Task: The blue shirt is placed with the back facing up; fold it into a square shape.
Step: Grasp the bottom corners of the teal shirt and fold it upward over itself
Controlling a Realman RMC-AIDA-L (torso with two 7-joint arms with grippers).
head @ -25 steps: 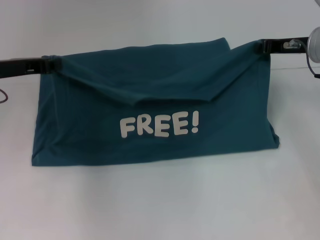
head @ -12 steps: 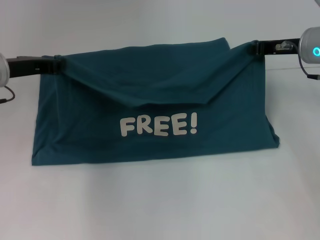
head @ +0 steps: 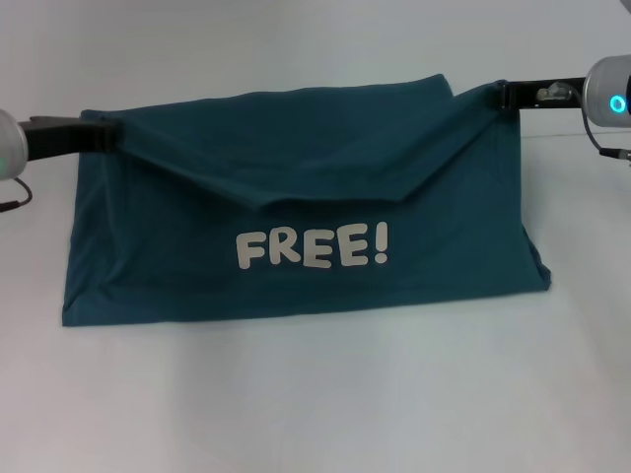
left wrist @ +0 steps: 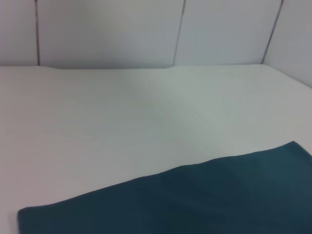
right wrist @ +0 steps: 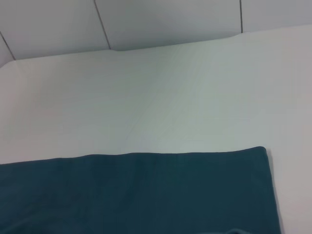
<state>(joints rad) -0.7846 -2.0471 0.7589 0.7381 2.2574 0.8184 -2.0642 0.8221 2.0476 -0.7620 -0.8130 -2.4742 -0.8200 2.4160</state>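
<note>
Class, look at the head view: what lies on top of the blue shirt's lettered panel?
A folded-over flap of the blue shirt drapes over the panel's upper part, ending above the "FREE!" lettering. Whatever lies beneath the flap is covered.

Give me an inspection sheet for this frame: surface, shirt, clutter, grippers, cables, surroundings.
Surface: white table, no marks seen.
Job's things: blue shirt folded into a wide band, white FREE! lettering facing up; top layer sags in a V between the two upper corners.
Clutter: nothing seen.
Grippers: left gripper at the shirt's upper left corner, right gripper at its upper right corner, each pinching the cloth.
Cables: dark cable by the left wrist; thin one under the right wrist.
Surroundings: pale panelled wall behind the table.
</note>
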